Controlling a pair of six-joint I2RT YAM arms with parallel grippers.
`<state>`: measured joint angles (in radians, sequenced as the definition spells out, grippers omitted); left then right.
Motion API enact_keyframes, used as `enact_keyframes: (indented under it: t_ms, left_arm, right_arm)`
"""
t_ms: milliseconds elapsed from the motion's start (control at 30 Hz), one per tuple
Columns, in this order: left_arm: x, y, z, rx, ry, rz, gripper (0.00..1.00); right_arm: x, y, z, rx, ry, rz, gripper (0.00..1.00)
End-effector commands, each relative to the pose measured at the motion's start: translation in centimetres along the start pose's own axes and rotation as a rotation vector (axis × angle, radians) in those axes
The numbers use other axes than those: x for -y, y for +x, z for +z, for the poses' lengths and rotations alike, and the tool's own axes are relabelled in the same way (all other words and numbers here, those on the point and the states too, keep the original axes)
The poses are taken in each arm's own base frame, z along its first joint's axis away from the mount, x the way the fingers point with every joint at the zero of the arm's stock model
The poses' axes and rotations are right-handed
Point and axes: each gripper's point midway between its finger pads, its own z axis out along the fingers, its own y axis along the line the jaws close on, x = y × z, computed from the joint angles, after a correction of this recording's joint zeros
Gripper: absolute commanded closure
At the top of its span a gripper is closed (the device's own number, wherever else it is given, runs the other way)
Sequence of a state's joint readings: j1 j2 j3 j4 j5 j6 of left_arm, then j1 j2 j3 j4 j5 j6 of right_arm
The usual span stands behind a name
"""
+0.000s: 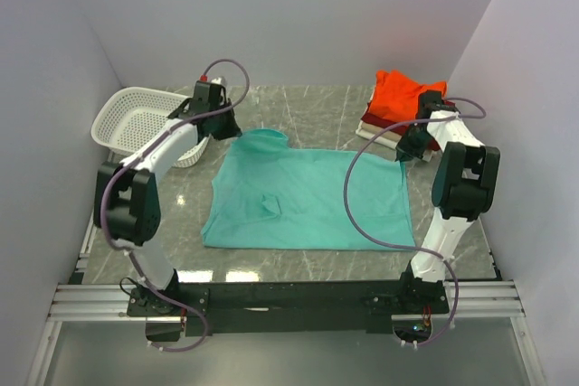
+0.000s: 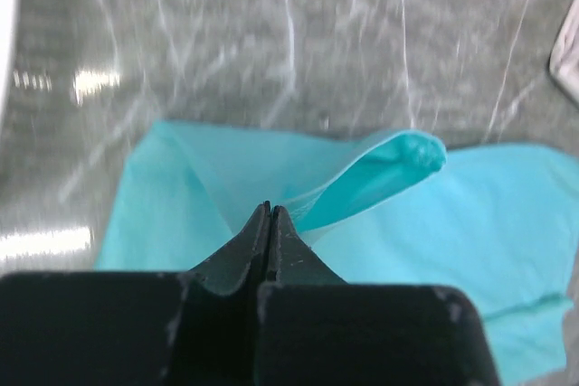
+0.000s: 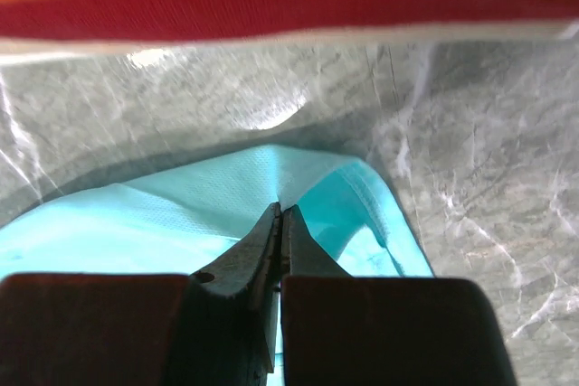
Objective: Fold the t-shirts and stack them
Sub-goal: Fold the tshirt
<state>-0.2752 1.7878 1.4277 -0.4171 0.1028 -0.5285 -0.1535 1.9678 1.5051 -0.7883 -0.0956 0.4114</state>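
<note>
Far-left sits the basket (image 1: 145,92), teal t-shirt (image 1: 308,201) flat beside it, long axis left-right, left gripper (image 2: 269,209) and right gripper (image 3: 280,209) both clamped on its far corners.

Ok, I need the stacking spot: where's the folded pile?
In the top view, the folded pile sits at the table's far right, beyond the teal t-shirt.

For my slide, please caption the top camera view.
Left gripper and right gripper pinch the far edge of a teal t-shirt spread on the table.
</note>
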Motion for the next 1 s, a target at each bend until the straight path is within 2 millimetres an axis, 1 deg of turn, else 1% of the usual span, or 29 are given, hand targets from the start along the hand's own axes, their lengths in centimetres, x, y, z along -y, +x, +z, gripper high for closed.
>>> enact_keyframes:
  t_ms: [0,33,67,100,133,167,200,233,267,367,400,433,467,500,533,567,633,700,733,800,833,867,933,967]
  left_arm:
    - [1.1,1.8,-2.1,0.018,0.056,-0.031,1.0]
    - [1.2,1.8,-3.1,0.039,0.051,-0.042,1.0]
    - [0.5,3.5,-3.0,0.015,0.032,-0.048,1.0]
    - [0.1,4.1,-3.3,0.01,0.016,-0.058,1.0]
    - [0.0,4.1,-4.1,0.024,0.011,-0.079,1.0]
    - [-0.9,5.4,-4.3,0.004,-0.019,-0.089,1.0]
    - [-1.1,5.9,-4.5,-0.001,-0.027,-0.092,1.0]
    - [-1.0,6.0,-5.4,0.014,-0.022,-0.098,1.0]
    - [-1.5,7.3,-5.5,0.001,-0.035,-0.097,1.0]
    - [-1.6,8.2,-7.0,0.015,-0.031,-0.114,1.0]
    - [-2.2,9.4,-7.2,-0.005,-0.054,-0.12,1.0]
    - [-2.1,9.5,-7.9,0.006,-0.047,-0.142,1.0]
    - [-2.6,10.4,-8.1,-0.01,-0.058,-0.153,1.0]
    - [-3.3,10.3,-8.5,0.013,-0.089,-0.163,1.0]
    - [-3.2,10.2,-9.3,0.032,-0.08,-0.183,1.0]
    - [-3.6,10.9,-9.5,0.027,-0.088,-0.192,1.0]
    - [-3.7,11.0,-10.3,0.042,-0.079,-0.211,1.0]
    - [-4.0,11.8,-10.5,0.032,-0.082,-0.217,1.0]
    - [-3.9,11.9,-10.9,0.035,-0.074,-0.224,1.0]
    - [-4.0,12.6,-11.1,0.025,-0.075,-0.225,1.0]
    - [-3.8,12.6,-11.4,0.033,-0.066,-0.227,1.0]
    - [-4.0,13.1,-11.4,0.023,-0.072,-0.226,1.0]
    - [-3.9,13.4,-11.8,0.028,-0.064,-0.23,1.0]
    - [-4.0,13.9,-11.9,0.019,-0.066,-0.23,1.0]
  right_arm:
    - [-0.6,-0.8,-2.0,0.088,-0.029,-0.029,1.0]
    - [-0.6,-0.7,-2.0,0.09,-0.029,-0.03,1.0]
    - [-0.4,-0.3,-2.1,0.086,-0.026,-0.028,1.0]
    - [-0.2,0.0,-2.0,0.083,-0.022,-0.029,1.0]
    - [-0.1,0.2,-2.0,0.083,-0.018,-0.031,1.0]
    - [0.1,0.7,-2.1,0.079,-0.012,-0.03,1.0]
    - [0.5,0.8,-2.1,0.083,0.002,-0.029,1.0]
    - [0.5,1.0,-2.1,0.083,0.003,-0.031,1.0]
    - [0.8,1.5,-2.2,0.082,0.008,-0.03,1.0]
    - [1.3,2.2,-2.5,0.086,0.023,-0.025,1.0]
    - [1.4,2.3,-2.6,0.09,0.027,-0.022,1.0]
    - [1.6,2.4,-2.7,0.094,0.036,-0.021,1.0]
    - [1.8,2.8,-3.0,0.097,0.039,-0.018,1.0]
    - [2.0,2.9,-3.1,0.1,0.044,-0.015,1.0]
    - [2.1,3.1,-3.2,0.1,0.047,-0.015,1.0]
    - [2.6,3.3,-3.3,0.108,0.067,-0.014,1.0]
    - [2.7,3.6,-3.5,0.112,0.071,-0.009,1.0]
    - [3.1,4.2,-3.6,0.111,0.081,-0.007,1.0]
    - [3.2,4.2,-3.6,0.115,0.087,-0.008,1.0]
    - [3.5,4.7,-3.5,0.116,0.096,-0.009,1.0]
    - [3.6,5.0,-3.4,0.115,0.098,-0.007,1.0]
    - [3.8,5.1,-3.4,0.118,0.106,-0.007,1.0]
    - [3.8,5.5,-3.3,0.117,0.111,-0.014,1.0]
    - [4.0,5.9,-3.2,0.111,0.116,-0.013,1.0]
